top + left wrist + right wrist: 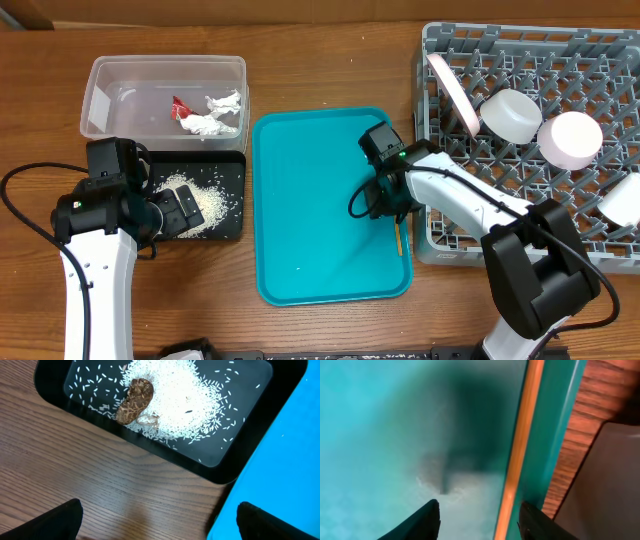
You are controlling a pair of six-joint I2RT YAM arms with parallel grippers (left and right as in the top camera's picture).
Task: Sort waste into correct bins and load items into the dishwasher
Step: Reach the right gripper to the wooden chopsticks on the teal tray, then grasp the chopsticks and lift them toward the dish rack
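R claw (pixel 479 510): fingers spread, low over the right edge of the teal tray (pixel 300 200). A wooden chopstick (pixel 520 435) lies along the rim btwn the tips, closer to one finger; can't tell if it touches.

L claw (pixel 157 512): wide apart, nothing in it, above bare table (pixel 75 470) just beside the black tray (pixel 220 472).

Grey dish rack (pixel 520 55), far right, holds a plate (pixel 452 92) on edge, one bowl (pixel 510 115), a second bowl (pixel 570 138) next to it, and a cup (pixel 622 200) at the frame edge.

Clear tub (pixel 100 100), behind the black tray, holds crumpled tissue (pixel 215 120) w/ the red wrapper (pixel 181 106) touching it.

In the black tray: rice (pixel 185 400) in a loose pile, and a brown food scrap (pixel 135 400) against its edge.
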